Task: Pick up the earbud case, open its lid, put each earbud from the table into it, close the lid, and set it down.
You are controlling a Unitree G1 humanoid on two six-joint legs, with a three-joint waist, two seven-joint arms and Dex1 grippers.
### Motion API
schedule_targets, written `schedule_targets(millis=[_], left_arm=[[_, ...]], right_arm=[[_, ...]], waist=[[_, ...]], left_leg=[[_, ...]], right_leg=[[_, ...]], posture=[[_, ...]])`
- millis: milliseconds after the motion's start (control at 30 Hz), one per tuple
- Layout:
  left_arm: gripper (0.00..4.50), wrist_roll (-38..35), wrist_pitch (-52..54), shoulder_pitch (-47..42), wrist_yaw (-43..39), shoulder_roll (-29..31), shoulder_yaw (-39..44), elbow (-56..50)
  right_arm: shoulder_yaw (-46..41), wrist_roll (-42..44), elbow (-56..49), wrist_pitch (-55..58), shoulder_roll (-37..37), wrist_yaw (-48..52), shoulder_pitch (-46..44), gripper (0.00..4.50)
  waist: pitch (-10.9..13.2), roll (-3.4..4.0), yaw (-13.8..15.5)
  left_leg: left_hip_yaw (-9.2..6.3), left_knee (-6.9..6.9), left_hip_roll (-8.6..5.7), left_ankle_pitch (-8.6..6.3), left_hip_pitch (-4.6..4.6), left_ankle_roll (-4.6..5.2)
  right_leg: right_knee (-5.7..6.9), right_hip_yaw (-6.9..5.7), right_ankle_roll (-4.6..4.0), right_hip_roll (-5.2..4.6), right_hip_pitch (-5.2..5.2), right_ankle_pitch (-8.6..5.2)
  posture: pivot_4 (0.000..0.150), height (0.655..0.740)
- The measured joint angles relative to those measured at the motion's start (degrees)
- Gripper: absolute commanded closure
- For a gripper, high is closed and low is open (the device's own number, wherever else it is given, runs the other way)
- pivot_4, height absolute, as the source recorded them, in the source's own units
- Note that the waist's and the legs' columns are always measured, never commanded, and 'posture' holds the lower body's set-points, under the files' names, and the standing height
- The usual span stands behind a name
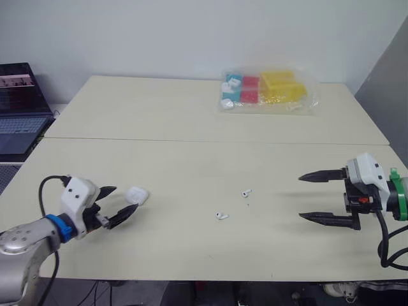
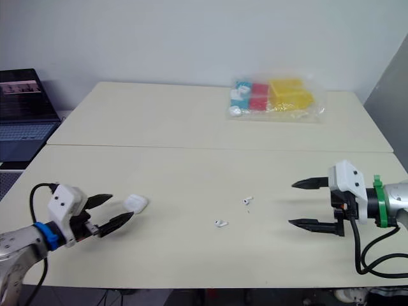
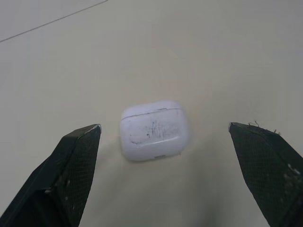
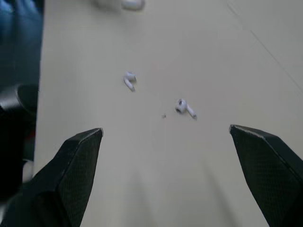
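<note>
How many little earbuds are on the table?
2. One earbud lies near the middle of the table; the other earbud lies nearer the robot, slightly toward its left. Both are outside the closed earbud case.

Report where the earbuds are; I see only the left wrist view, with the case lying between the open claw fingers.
Observer: The nearer earbud and the farther earbud lie loose on the table, to the right of the earbud case.
Operator: Give me the right claw's state.
Observer: The right claw is open and empty, on the far side of the earbuds from the case.
Operator: Name anything else on the table.
Observer: A clear bag of coloured items lies near the far right edge.
</note>
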Motion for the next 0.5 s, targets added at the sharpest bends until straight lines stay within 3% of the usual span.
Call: schedule_targets(millis=[500], left_arm=[[0.0,3.27,3.71,-7.35,2.69,-0.45,-7.72,8.39]], right_arm=[[4.35,0.0,-5.18,2.42,0.0,-0.84,-3.69,0.02]], waist=[[-0.02,-0.02,0.03]], left_leg=[[0.0,0.0,0.01,0.0,0.0,0.0]], right_leg=[[0.0,0.0,0.31,-0.03,-0.01,0.14]], posture=[[0.15,0.74]])
